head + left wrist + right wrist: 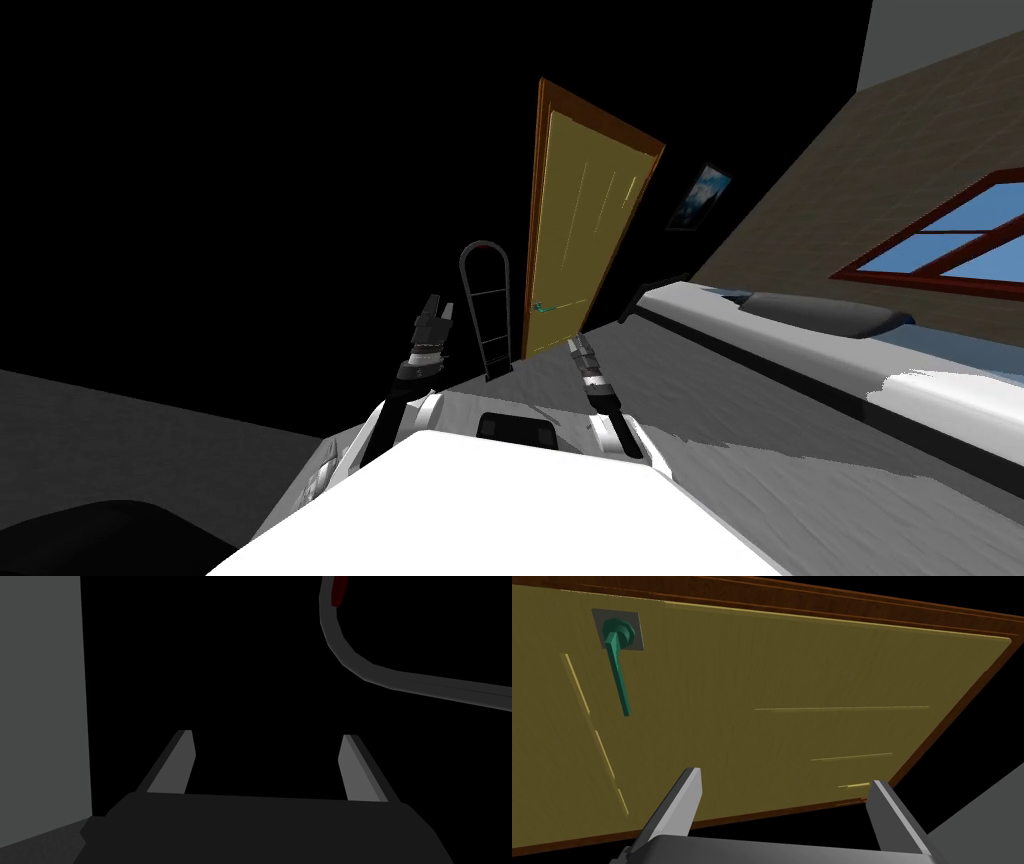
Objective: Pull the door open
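Black area surrounds most of the scene, with a brown wall and a red-framed window off to the robot's right.

The right end effector is open and holds nothing. Its two grey fingers stand wide apart and point at the door, an olive-yellow panel with thin pale grooves and a dark brown frame around it. The green lever handle sits on a small grey plate near one edge of the panel. It lies off to the side of the fingers and beyond their tips, not between them and not touched. In the head view this end effector is low in front of the door, near the handle but apart from it. The handle is on the door's edge toward the robot's left.

The left end effector is also open and empty, aimed into blackness, with a curved grey bar beyond one finger and a grey wall beyond the other. The head view shows it raised beside a tall arched grey rack that stands just left of the door.

A small framed picture hangs to the right of the door, and a long white and grey piece of furniture runs under the window.
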